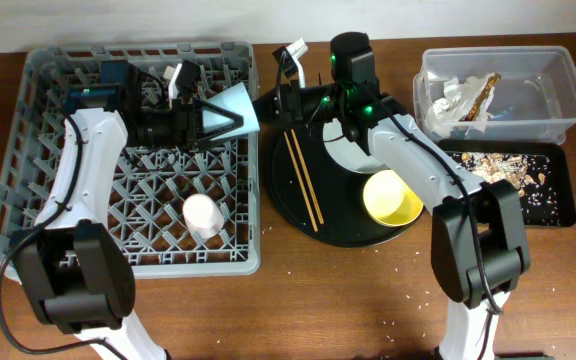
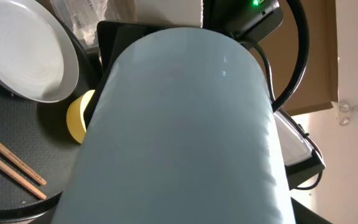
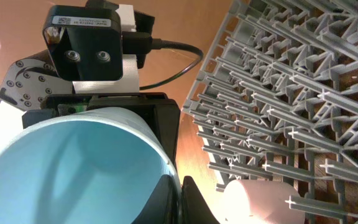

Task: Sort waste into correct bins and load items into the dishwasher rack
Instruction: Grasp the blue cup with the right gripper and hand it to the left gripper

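Note:
The light-blue cup (image 1: 230,108) lies on its side in the air over the right edge of the grey dishwasher rack (image 1: 48,150). My left gripper (image 1: 215,121) is part open around its narrow end; the cup fills the left wrist view (image 2: 179,124) and hides the fingers. My right gripper (image 3: 180,186) is shut on the cup's rim (image 3: 73,162), one finger inside, one outside. The pink cup (image 1: 200,213) lies in the rack. The white plate (image 1: 343,155), yellow bowl (image 1: 392,197) and two chopsticks (image 1: 303,180) sit on the round black tray (image 1: 348,228).
The clear tub (image 1: 558,90) at the back right holds white napkins (image 1: 453,100) and a gold-brown wrapper (image 1: 485,90). The shallow black tray (image 1: 558,205) in front of it holds food scraps and crumbs (image 1: 498,165). The table's front is bare.

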You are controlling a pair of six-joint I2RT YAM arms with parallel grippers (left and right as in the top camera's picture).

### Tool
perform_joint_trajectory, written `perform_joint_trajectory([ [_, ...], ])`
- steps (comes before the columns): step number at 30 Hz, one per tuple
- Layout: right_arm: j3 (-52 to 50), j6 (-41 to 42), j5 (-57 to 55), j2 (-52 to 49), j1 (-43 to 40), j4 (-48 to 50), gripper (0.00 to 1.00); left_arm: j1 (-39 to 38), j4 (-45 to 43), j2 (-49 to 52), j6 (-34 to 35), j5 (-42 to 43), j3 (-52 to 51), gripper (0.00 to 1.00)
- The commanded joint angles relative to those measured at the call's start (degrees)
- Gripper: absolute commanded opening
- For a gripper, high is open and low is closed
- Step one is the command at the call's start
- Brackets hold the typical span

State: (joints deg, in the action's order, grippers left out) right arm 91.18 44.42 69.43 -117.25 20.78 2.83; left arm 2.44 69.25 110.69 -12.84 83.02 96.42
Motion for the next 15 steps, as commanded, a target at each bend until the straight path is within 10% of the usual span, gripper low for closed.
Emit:
perform_joint_trajectory([
  [1,0.4,-2.6,-2.6,1.0,1.4,-3.8,0.04,0.0,-0.3,0.0,-0.9,2.3,0.0,0.65],
  [7,0.4,-2.6,-2.2,1.0,1.5,-3.9,0.04,6.5,-1.5,0.0,-0.1,3.5,0.0,0.98],
  [15,0.4,-2.6,-5.7,1.0,3.0,-3.6,0.04,3.8,-1.5,0.0,-0.1,4.7,0.0,0.92],
])
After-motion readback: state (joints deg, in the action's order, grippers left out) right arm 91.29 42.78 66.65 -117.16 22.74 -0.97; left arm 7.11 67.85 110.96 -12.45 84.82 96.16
